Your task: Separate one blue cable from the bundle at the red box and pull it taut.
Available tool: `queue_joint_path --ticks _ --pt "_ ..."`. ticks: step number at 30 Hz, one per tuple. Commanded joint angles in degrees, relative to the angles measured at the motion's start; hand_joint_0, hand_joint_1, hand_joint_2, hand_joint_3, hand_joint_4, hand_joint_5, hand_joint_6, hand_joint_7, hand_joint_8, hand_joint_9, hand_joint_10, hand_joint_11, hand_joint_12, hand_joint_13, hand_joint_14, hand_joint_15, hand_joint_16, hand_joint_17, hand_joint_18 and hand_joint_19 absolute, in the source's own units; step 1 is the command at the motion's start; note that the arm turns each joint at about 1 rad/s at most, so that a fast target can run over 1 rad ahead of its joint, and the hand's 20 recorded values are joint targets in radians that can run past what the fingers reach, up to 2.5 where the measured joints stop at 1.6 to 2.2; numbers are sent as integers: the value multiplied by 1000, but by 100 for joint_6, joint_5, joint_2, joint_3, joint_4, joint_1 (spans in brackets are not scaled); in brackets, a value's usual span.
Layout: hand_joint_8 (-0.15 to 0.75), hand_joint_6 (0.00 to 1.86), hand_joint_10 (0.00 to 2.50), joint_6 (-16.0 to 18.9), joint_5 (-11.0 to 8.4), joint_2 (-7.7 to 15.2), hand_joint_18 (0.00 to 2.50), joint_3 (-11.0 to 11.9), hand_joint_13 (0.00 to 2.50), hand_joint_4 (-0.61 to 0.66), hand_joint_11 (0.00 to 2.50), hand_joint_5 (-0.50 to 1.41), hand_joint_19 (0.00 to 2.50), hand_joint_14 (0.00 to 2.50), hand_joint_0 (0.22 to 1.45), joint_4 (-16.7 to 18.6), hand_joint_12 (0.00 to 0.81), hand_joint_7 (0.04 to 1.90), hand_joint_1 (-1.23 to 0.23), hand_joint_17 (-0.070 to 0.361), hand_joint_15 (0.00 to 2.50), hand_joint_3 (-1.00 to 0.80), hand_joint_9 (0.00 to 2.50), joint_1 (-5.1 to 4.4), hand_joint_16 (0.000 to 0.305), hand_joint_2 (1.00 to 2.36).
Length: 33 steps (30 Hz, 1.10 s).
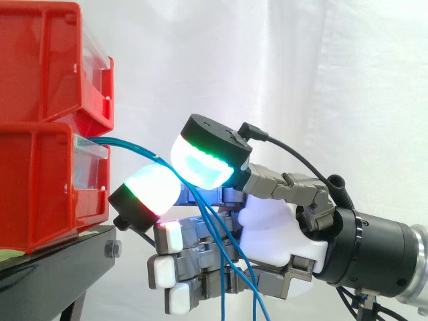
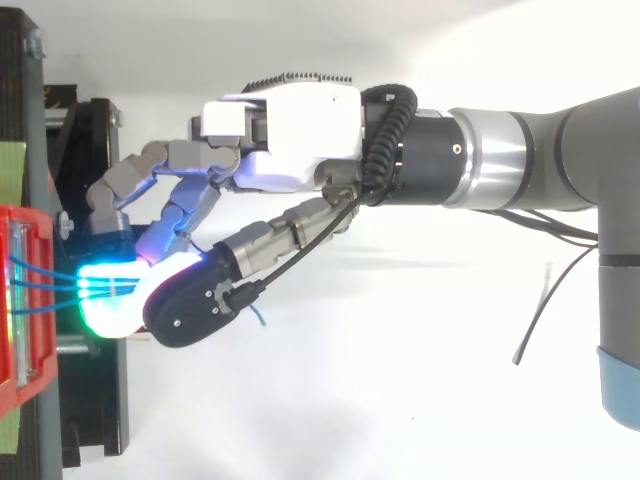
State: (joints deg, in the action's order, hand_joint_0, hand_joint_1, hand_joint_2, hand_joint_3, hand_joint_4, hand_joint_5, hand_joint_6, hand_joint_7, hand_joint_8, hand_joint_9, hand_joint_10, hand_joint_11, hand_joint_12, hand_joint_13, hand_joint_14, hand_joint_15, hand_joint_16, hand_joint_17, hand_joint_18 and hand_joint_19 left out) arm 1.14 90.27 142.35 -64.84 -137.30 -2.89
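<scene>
Robot hand (image 1: 277, 234) closed w/ 2 glowing pads (image 1: 150, 189) pinching blue cables (image 1: 130, 145) just beside lower red box (image 1: 40, 187). Cables run box front to pads, slack ends hang past palm.

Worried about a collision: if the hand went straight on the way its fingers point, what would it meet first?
Probably the front of the lower red bin, where the blue cables pinched by the hand emerge; its lower fingers might meet the black stand.
</scene>
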Motion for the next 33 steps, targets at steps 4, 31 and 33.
queue_joint_path --ticks 4,31,33 --pt "389 828 14 0 -1 4 914 -2 924 225 838 -196 528 20 556 19 393 991 -544 108 568 -474 918 -1 48 1001" --pt "391 880 17 -123 -1 -5 950 33 961 191 976 -192 528 21 611 45 407 1039 -732 114 595 -128 971 25 51 1018" --pt "384 881 17 -123 -1 -5 948 33 961 165 975 -196 539 19 616 45 401 1025 -742 113 602 -132 968 25 50 1018"
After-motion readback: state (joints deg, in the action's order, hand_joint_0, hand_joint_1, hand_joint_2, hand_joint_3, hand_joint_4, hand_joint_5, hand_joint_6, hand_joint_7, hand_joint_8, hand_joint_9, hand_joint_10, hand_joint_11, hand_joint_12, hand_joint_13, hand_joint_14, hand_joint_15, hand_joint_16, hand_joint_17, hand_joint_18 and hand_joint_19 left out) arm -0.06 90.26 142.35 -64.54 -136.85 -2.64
